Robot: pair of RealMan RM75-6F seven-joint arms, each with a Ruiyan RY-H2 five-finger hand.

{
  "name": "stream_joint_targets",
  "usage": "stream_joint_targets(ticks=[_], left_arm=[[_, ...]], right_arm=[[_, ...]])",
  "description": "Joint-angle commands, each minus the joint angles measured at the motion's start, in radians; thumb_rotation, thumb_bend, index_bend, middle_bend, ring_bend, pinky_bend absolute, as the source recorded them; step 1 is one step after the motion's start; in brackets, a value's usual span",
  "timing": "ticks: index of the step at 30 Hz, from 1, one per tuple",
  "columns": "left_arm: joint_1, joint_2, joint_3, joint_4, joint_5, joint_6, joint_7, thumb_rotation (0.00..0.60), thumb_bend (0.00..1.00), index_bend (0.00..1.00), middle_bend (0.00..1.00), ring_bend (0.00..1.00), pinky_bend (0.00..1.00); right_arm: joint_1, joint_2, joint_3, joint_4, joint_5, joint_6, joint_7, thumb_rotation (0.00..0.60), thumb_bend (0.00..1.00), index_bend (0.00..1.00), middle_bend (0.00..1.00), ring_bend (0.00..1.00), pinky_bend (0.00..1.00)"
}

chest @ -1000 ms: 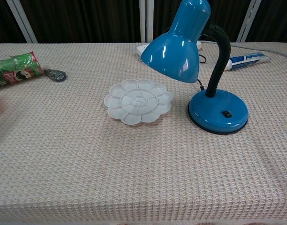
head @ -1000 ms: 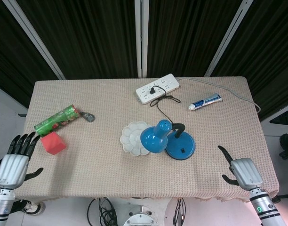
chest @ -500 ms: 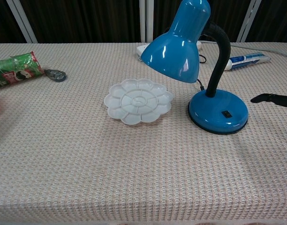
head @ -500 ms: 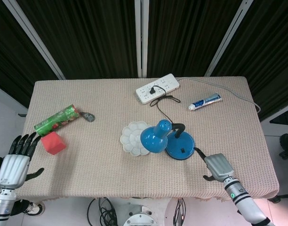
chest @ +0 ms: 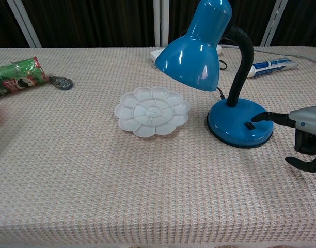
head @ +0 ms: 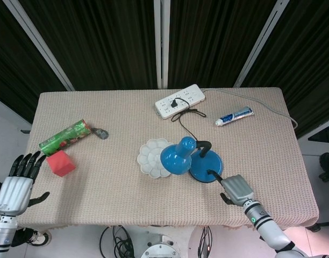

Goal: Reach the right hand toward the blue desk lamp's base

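The blue desk lamp stands mid-table, its round base (head: 206,167) (chest: 239,124) to the right of its drooping shade (head: 176,156) (chest: 194,46). My right hand (head: 235,189) (chest: 305,132) lies just right of the base, holding nothing. One black fingertip (chest: 258,117) stretches over the base's right edge, near the switch (chest: 248,125); the thumb hangs lower, apart from it. Off the table's left edge my left hand (head: 18,180) hovers with fingers spread and nothing in it; the chest view does not show it.
A white flower-shaped palette (head: 152,157) (chest: 152,110) lies left of the lamp. At the left are a green tube (head: 64,137), a red block (head: 60,163) and a small grey thing (head: 102,133). At the back lie a power strip (head: 179,100) and a toothpaste tube (head: 234,115).
My right hand has moved left from the table's right front edge up to the lamp base, a fingertip now over its edge. The left hand has stayed put.
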Motion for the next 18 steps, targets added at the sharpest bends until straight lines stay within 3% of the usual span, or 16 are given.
stream_joint_targets(ticks=[1,18], left_arm=[[0.000,0.001,0.000,0.000,0.000,0.000,-0.001,0.600,0.03,0.00,0.00,0.00,0.00],[0.003,0.001,0.001,0.010,0.001,0.004,-0.015,0.600,0.03,0.00,0.00,0.00,0.00]], right_arm=[[0.007,-0.006,-0.007,0.003,0.010,0.004,-0.006,0.600,0.48,0.00,1.00,0.93,0.90],[0.048,-0.012,-0.041,-0.003,0.071,0.010,-0.030,0.600,0.48,0.00,1.00,0.93,0.90]])
